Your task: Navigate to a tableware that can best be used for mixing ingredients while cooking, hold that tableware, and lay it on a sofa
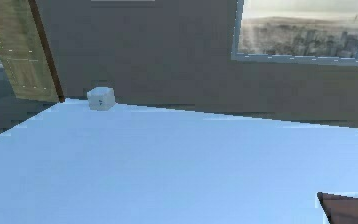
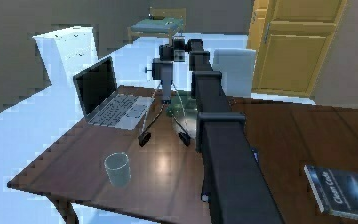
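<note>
**Finding: arm out over the table, target not confirmed**

In the arm side view, a low greenish object (image 2: 186, 101) lay on the dark wooden table (image 2: 287, 130), just left of the arm (image 2: 219, 135). It was the likeliest candidate for the mixing vessel. Its shape was too small to read, so you could not call it a bowl with certainty.

The gripper stood over the middle of the table. The pictures showed that its fingers were apart. It held nothing.

An open grey laptop (image 2: 109, 95) sat to the left of the arm. A clear glass tumbler (image 2: 117, 168) stood near the table's near-left corner, and a dark-covered book (image 2: 339, 188) lay at the right. A white chair (image 2: 233, 68) stood beyond the table.

In my judgement the step in hand was the grasp.

- Confirm the candidate before committing.
- Descend slowly and straight.
- Keep the fingers off the laptop lid.
- Lift well clear of the table before you retract the arm or turn the base.
</note>
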Controlling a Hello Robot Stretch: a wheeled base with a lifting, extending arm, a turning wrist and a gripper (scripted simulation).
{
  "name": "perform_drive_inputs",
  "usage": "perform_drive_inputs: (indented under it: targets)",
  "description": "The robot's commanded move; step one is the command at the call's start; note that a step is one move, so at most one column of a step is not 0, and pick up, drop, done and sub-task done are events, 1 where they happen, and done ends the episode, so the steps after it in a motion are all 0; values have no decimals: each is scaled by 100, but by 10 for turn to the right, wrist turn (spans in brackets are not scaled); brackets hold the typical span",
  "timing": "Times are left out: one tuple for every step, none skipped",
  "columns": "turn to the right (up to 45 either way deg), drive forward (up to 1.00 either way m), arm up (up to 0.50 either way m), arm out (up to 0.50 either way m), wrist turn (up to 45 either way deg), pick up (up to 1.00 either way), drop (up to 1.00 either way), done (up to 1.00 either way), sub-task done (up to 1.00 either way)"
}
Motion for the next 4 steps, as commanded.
perform_drive_inputs:
  targets:
    - [0,0,0,0,450,0,0,0,0]
    - [0,0,0,0,450,0,0,0,0]
    - [0,0,0,0,450,0,0,0,0]
    - [0,0,0,0,450,0,0,0,0]
